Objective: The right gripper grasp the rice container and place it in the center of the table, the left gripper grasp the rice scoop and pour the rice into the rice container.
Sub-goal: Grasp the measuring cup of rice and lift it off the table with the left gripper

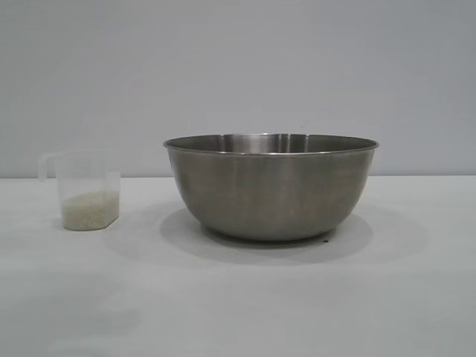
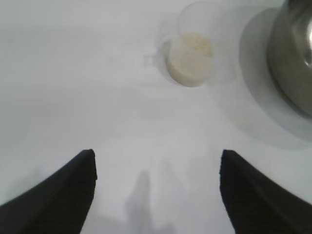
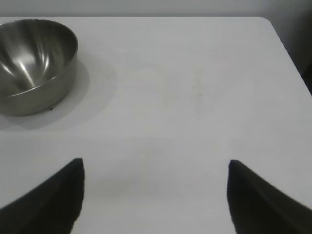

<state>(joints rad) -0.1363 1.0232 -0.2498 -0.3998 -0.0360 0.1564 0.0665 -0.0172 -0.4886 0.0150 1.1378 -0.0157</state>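
Observation:
The steel rice container (image 1: 271, 186) stands upright on the white table (image 1: 238, 297), a little right of the middle. The clear plastic rice scoop (image 1: 84, 192) stands to its left with a layer of white rice (image 1: 90, 208) in its bottom. My left gripper (image 2: 157, 158) is open and empty above bare table, with the scoop (image 2: 192, 51) ahead of it and the container's side (image 2: 292, 58) beyond to one side. My right gripper (image 3: 156, 165) is open and empty above bare table, well apart from the container (image 3: 35, 63). Neither gripper shows in the exterior view.
The table's far edge and rounded corner (image 3: 265, 20) show in the right wrist view. A plain grey wall stands behind the table.

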